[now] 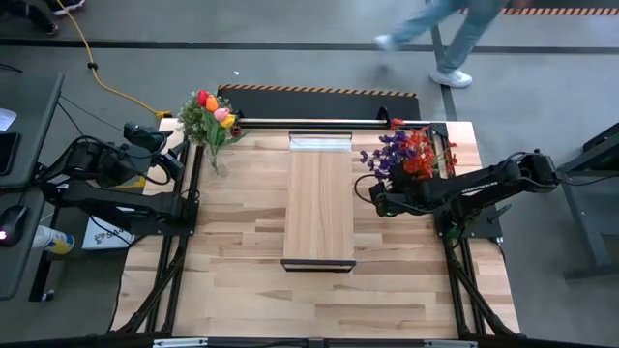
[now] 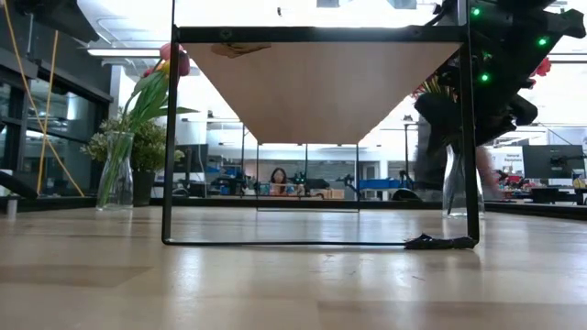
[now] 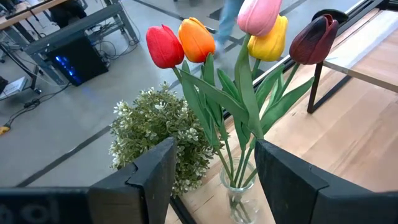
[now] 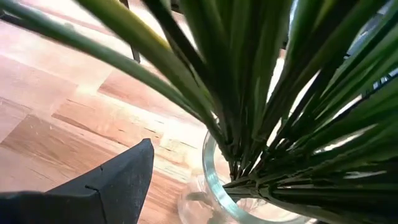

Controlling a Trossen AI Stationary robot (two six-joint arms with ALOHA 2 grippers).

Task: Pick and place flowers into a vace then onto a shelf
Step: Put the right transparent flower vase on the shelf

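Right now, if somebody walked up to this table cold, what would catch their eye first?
Probably the tulips in a glass vase at the table's far left corner, red, orange, pink, yellow and maroon heads, with the left end effector open and facing them. Next, the purple and red flowers in a second vase at the far right, the right end effector close against it. Between them runs the long wooden shelf.

table (image 1: 242, 290) | on it: shelf (image 1: 319, 203), two vases (image 1: 215, 159) of flowers (image 1: 215, 108)
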